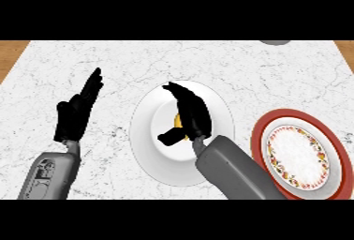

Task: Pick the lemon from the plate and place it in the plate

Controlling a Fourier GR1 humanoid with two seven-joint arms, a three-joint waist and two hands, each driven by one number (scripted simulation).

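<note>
With the right robot hand (188,117) curling over the lemon (178,122) on the white plate (155,154) and the left robot hand (77,112) resting open, a partial wrap risks the lemon rolling away before the red plate (262,126).

White marble counter top (276,70), grey veining throughout. Wooden surface (12,54) at both far corners. Grey object (276,42) cut off at the far edge.
</note>
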